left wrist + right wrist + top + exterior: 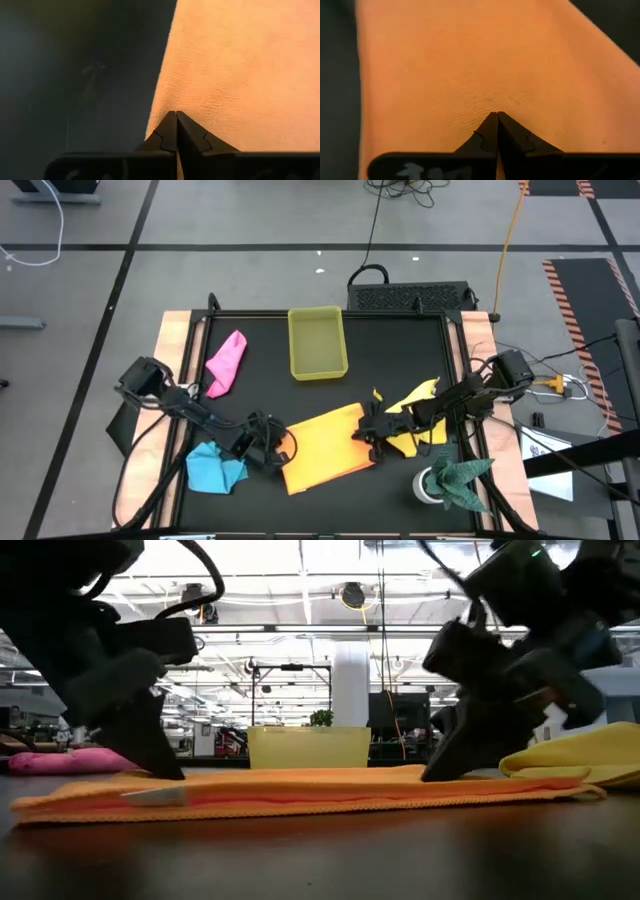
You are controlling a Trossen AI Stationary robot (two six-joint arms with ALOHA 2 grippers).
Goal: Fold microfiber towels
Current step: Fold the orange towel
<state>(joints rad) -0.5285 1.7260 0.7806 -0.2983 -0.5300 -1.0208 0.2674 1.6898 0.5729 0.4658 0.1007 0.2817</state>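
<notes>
Now both jaws are pressed shut on the orange towel (325, 448), left gripper (277, 450) and right gripper (365, 432) pinching opposite edges.

Orange towel (240, 60) — soft, finely ribbed cloth; table (75, 75) — smooth, matt black.

We saw even overhead light in the high view. Low view was backlit by ceiling strip lights (250, 580), arms in silhouette, near tabletop (320, 860) blurred. Wrist views were soft; the orange towel (240, 65) glowed warm.
</notes>
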